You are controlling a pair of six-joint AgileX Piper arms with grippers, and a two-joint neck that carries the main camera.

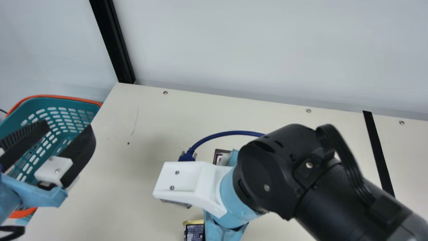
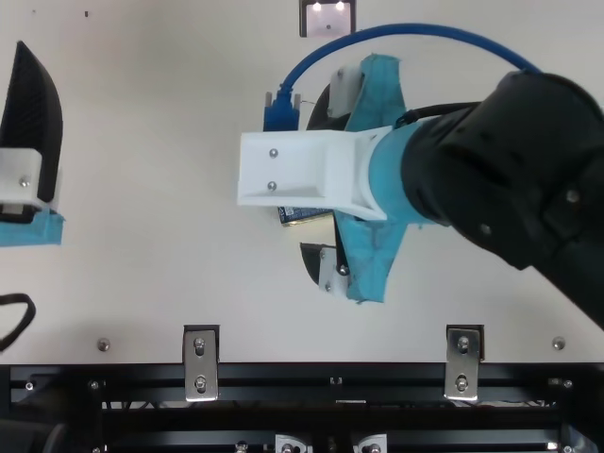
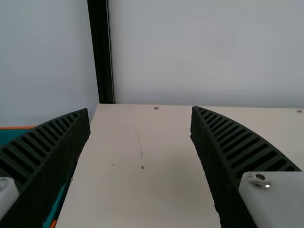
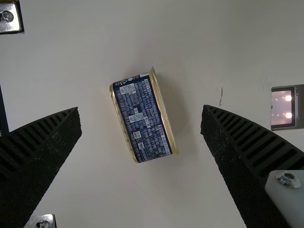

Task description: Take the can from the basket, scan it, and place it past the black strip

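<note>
The cream table (image 1: 150, 117) carried the whole job, with the basket (image 1: 50, 99) beside its edge at the left arm's side and the black strip (image 1: 378, 150) over on the right arm's side. The left gripper (image 1: 67, 127) was wide open and empty near the basket. The right gripper (image 4: 141, 111) was wide open too, with nothing in its hold, and it was clearly the nearer one to the can (image 4: 142, 118). The can lay on its side on the table, out of the basket, beyond the right fingertips and about midway between them. Its longer side ran mostly across the closing line, a bit askew, so a small wrist turn before lowering would likely have squared the grip on its flat ends. Off to one side was a small lit window (image 4: 282, 108), probably the scanner
</note>
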